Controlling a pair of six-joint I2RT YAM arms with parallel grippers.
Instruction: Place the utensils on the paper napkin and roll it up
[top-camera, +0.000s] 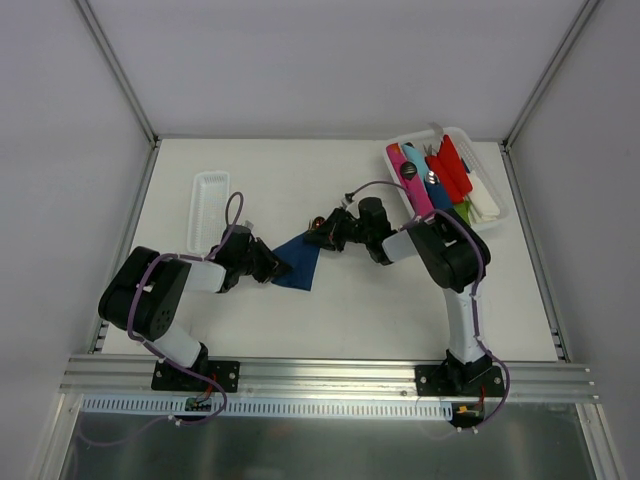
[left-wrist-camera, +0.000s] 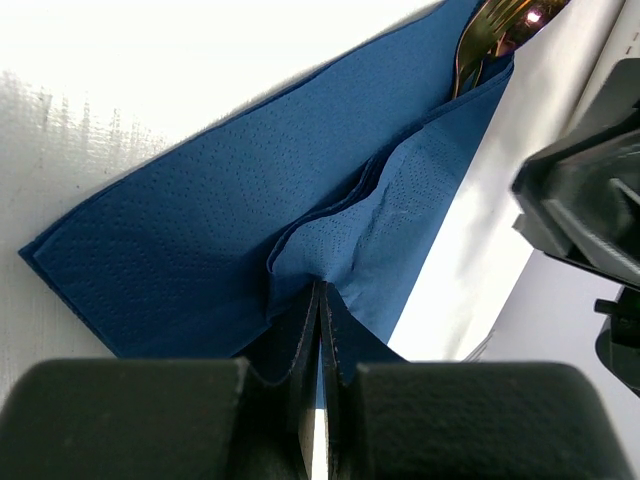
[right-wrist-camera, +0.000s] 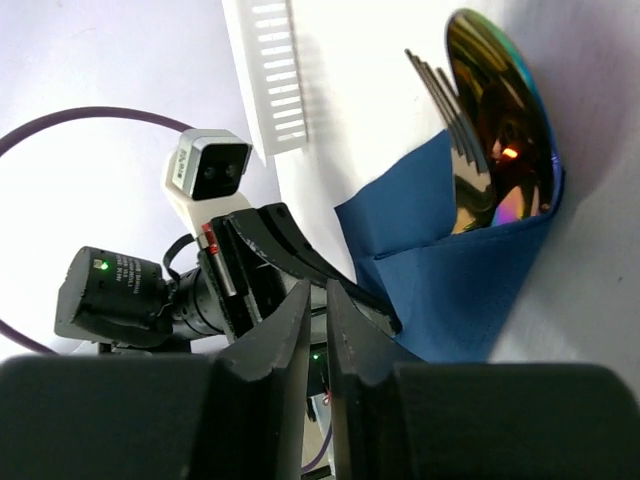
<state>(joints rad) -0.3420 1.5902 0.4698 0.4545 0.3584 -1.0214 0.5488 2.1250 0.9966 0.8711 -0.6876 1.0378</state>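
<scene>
Pinching napkin (left-wrist-camera: 200, 250) fold around utensils (left-wrist-camera: 490, 30), left fingers (left-wrist-camera: 295, 350); right fingers (right-wrist-camera: 285, 335) pressed together alongside.

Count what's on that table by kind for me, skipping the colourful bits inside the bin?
Robot arms: 2, left arm and right arm
Blue napkin: 1
Metal utensils showing: 2, fork and spoon
White containers: 2, narrow tray and bin
Total: 7
</scene>
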